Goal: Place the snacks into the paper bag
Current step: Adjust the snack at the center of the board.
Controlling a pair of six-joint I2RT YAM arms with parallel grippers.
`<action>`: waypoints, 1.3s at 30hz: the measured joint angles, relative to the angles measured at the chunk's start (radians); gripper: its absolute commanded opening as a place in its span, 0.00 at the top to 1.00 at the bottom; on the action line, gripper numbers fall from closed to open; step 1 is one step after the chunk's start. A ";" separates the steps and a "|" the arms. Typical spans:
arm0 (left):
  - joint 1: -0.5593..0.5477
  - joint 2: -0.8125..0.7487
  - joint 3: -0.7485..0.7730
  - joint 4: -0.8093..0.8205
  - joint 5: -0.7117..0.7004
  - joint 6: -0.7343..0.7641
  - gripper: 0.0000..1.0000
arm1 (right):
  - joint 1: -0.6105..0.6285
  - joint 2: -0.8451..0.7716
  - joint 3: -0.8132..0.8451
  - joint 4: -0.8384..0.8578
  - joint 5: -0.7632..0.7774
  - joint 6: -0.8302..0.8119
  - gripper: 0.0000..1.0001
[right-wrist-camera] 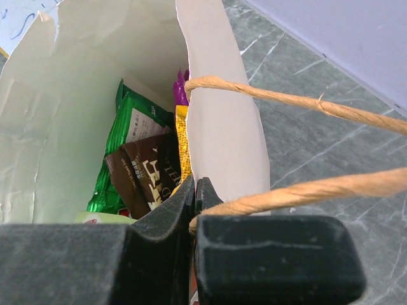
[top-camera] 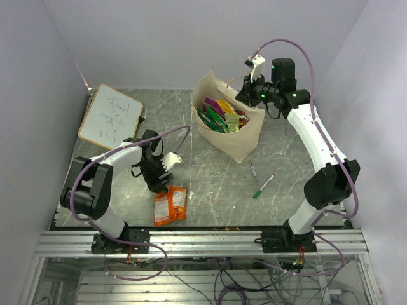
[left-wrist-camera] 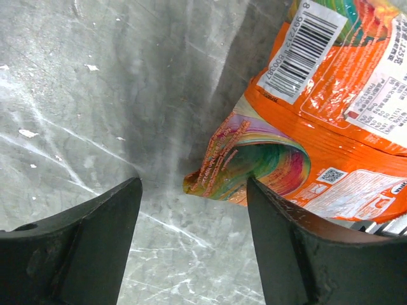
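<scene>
The paper bag [top-camera: 240, 145] stands far back on the table [top-camera: 210, 184], a bit to the right of the middle, and its mouth is open. The right end effector [top-camera: 245, 98] is at the bag's right rim. In the right wrist view that right end effector [right-wrist-camera: 195, 190] has its two fingers squeezed together on the top edge of the paper bag [right-wrist-camera: 63, 127], and the twisted handle [right-wrist-camera: 305, 101] runs right past them. Inside the bag sit many snacks [top-camera: 219, 114] all pushed together. I can see a green bag [right-wrist-camera: 130, 124], a brown bag [right-wrist-camera: 143, 175] leaning in front of it, and a bit of a purple pouch [right-wrist-camera: 180, 89] against the bag's wall. One orange bag [top-camera: 170, 204] lies flat on the table near the front edge, on the left side, well apart from the paper bag. The left end effector [top-camera: 160, 184] points down just behind it with its fingers spread wide and nothing held. In the left wrist view the crumpled corner of the orange bag [left-wrist-camera: 331, 127] shows between the fingers of the left end effector [left-wrist-camera: 194, 187], closer to the right one. I cannot tell if it touches. A whiteboard [top-camera: 109, 116] lies at the far left, and two marker pens [top-camera: 263, 185] lie in front of the paper bag
</scene>
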State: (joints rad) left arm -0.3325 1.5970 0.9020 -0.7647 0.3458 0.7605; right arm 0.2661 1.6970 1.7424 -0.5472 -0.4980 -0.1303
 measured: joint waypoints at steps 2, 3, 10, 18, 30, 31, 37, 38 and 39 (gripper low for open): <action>0.000 0.000 -0.002 0.008 -0.002 -0.006 0.30 | 0.000 0.000 0.000 0.000 0.000 0.000 1.00; 0.000 0.000 -0.003 0.014 -0.003 -0.011 0.34 | 0.000 0.000 0.000 0.000 0.000 0.000 1.00; -0.034 -0.004 -0.016 0.066 -0.034 -0.075 0.47 | 0.000 0.000 0.000 0.000 0.000 0.000 1.00; -0.108 -0.013 -0.027 0.092 -0.070 -0.117 0.72 | 0.000 0.000 0.000 0.000 0.000 0.000 1.00; -0.117 -0.011 0.008 0.045 -0.054 -0.140 0.93 | 0.000 0.000 0.000 0.000 0.000 -0.001 1.00; -0.117 -0.016 0.017 0.036 -0.053 -0.140 0.93 | 0.000 0.000 0.000 0.000 0.000 -0.001 1.00; -0.117 -0.130 0.036 0.017 -0.054 -0.124 0.93 | 0.000 0.000 0.000 0.000 0.000 -0.001 1.00; -0.117 -0.157 0.042 0.013 -0.055 -0.120 0.93 | 0.000 0.000 0.000 0.000 0.000 -0.001 1.00; -0.117 -0.184 0.053 0.006 -0.055 -0.112 0.93 | 0.000 0.000 0.000 0.000 0.001 -0.002 1.00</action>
State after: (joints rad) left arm -0.4500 1.4128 0.9546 -0.7586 0.2909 0.6483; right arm 0.2657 1.6970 1.7424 -0.5476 -0.4973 -0.1318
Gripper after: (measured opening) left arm 0.077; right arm 0.007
